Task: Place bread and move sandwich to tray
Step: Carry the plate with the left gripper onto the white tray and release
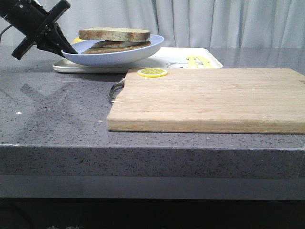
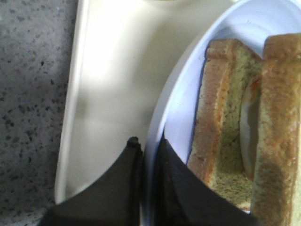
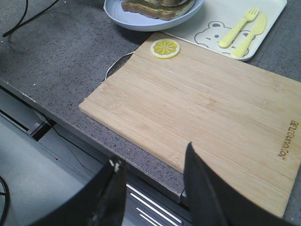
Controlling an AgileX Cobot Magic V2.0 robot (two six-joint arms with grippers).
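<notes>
I have the left gripper (image 2: 146,150) pinching the rim of the round light-blue plate (image 1: 143,53), carrying the egg sandwich (image 1: 115,39) tilted over the flat white rectangular tray (image 1: 209,61) so it can settle there. My right gripper (image 3: 153,188) hangs spread over the pale wooden cutting board (image 3: 211,108), out of the way.

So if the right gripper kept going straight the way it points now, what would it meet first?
Most likely the bare wooden cutting board. The right gripper is open and aimed at it, with nothing lying in that line; the lemon slice sits farther off. Depth is uncertain.
</notes>
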